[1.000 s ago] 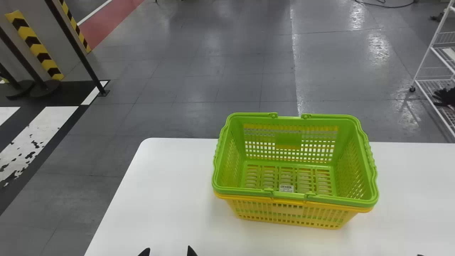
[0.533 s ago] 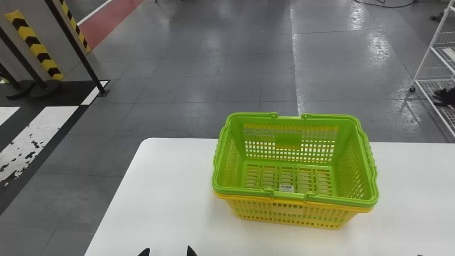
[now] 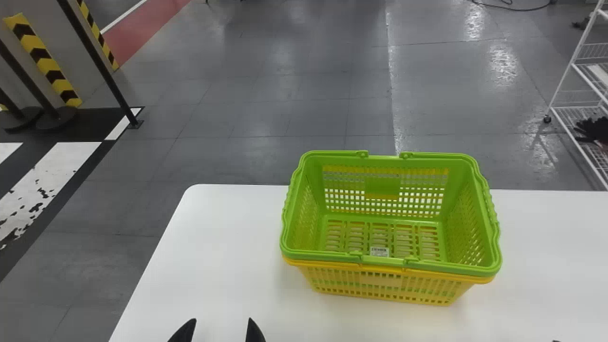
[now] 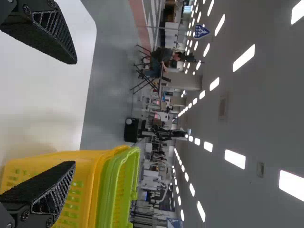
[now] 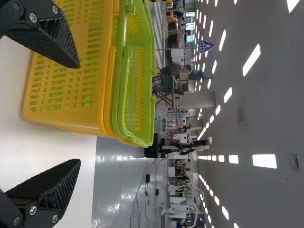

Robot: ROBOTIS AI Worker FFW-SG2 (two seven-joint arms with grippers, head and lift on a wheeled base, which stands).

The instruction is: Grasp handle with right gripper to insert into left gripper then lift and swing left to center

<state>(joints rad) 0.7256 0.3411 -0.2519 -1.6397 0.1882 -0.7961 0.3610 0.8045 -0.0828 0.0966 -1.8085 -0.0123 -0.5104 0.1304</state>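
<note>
And there's movement! The left gripper point(image 3: 222, 324) noses a little farther into the head view from the bottom edge, at the basket's 8 o'clock, fingers well apart with nothing between them. Table point(image 3: 218, 237), floor and baskets all slip slightly left together, so it looks like the robot's viewpoint shifting, not the load.

The green basket point(image 3: 323, 257) sits ahead at about 1 o'clock, nested in the yellow basket point(image 3: 380, 281), its handles folded down along the rim. The right gripper point(image 5: 79, 114) is spread wide too, holding nothing, down at the basket's 4 o'clock.

What does it mean? Probably the opening approach: no grasp yet, no handover, no lift. Next, the right should go in at 12 o'clock for the 3 o'clock handle point(image 3: 491, 209). Watch out, though: the yellow one could ride up with the green!
</note>
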